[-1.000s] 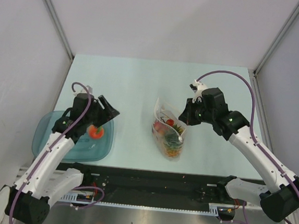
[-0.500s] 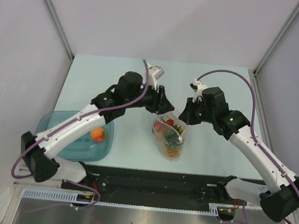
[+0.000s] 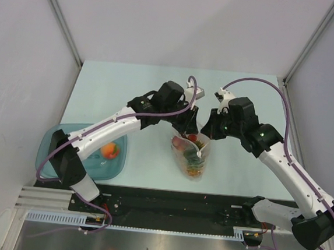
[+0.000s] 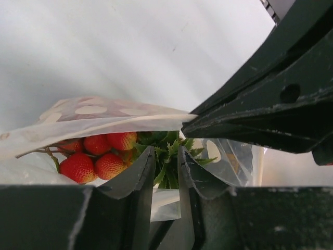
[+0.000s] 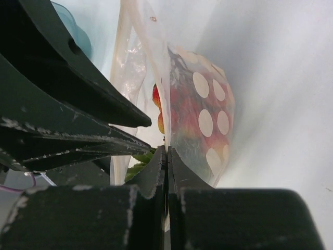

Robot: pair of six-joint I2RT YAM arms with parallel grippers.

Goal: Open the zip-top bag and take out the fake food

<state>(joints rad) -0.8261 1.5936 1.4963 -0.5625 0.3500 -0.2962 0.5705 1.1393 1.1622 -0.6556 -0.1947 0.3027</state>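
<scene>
The zip-top bag, clear with pale dots, stands on the table with its mouth up. My right gripper is shut on the bag's right edge, and the dotted side hangs beyond it. My left gripper reaches down into the mouth. Its jaws stand a narrow gap apart, with the pineapple's green leaves in that gap. Red strawberries of the fake food lie to their left, under the bag's lip.
A teal tray sits at the table's near left with an orange-red fruit in it. The two grippers are close together over the bag. The right gripper's body fills the upper right of the left wrist view.
My left arm swung from the tray across to the bag's mouth, leaving the orange-red fruit in the tray, and its jaws have narrowed. My right gripper has kept hold of the bag edge.
</scene>
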